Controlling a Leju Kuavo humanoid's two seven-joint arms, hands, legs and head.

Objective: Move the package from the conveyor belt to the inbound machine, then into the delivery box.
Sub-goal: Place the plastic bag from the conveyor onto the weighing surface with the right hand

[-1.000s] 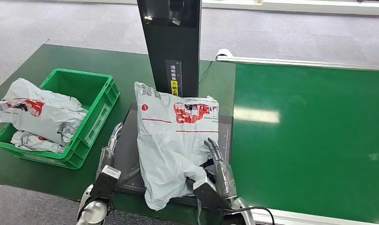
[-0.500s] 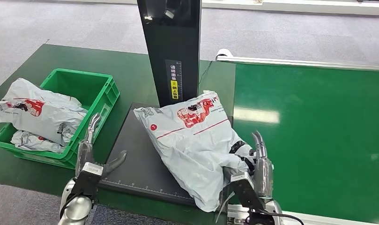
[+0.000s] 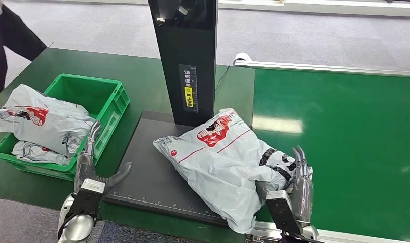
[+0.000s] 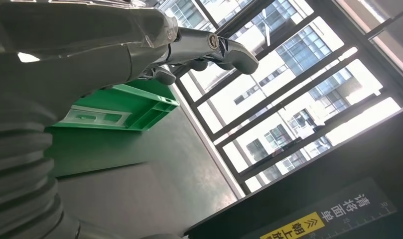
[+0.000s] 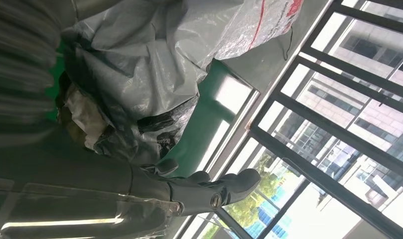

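Note:
A grey poly package point(image 3: 220, 159) with red print lies tilted, partly on the black platform point(image 3: 147, 172) of the inbound machine and partly over the green conveyor belt point(image 3: 339, 147). My right hand point(image 3: 298, 182) holds the package's dark near-right end, fingers pointing up beside it; the thumb is hidden. The right wrist view has the package point(image 5: 154, 59) crumpled against the palm, with the fingers point(image 5: 214, 191) stretched out. My left hand point(image 3: 91, 167) is spread and holds nothing, between the platform's left edge and the green delivery box point(image 3: 94, 96). Its fingers point(image 4: 209, 45) are above the box point(image 4: 124, 104).
The machine's black column point(image 3: 185, 55) with a yellow label stands behind the platform. Two grey packages point(image 3: 38, 121) lie in the delivery box, one overhanging its left rim. A person point(image 3: 5, 35) stands at the far left beyond the table. Grey floor lies behind.
My right hand has drawn the package rightward, turning and flattening it toward the belt. My left hand has moved left, off the platform toward the box. A person has come in at the far left.

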